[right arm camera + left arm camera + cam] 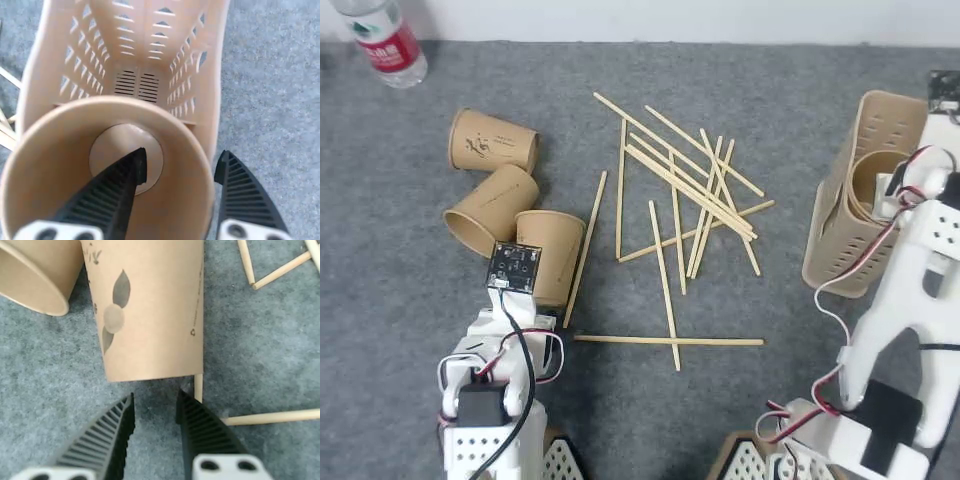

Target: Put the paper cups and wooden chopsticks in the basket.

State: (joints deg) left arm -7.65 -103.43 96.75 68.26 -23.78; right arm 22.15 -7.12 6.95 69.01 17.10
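Three cups lie on their sides at about 9 o'clock on the grey tabletop: far cup, middle cup and near cup, each touching the next; the chopsticks lie scattered and crossed at the centre, with one long stick lying crosswise at 6 o'clock of the heap and another slanting just beside the near cup; a bottle lies at 11 o'clock.

The left hand hangs low over the tabletop just short of the near cup's base, its fingers spread and holding nothing; a stick end shows just beside one finger.

The basket sits at 3 o'clock, upright, its mouth facing up; a fourth cup sits in that mouth, open end outward.

The right hand straddles this cup's wall, one finger inside the cup, the other outside; the fingers are spread and not pressed on the wall.
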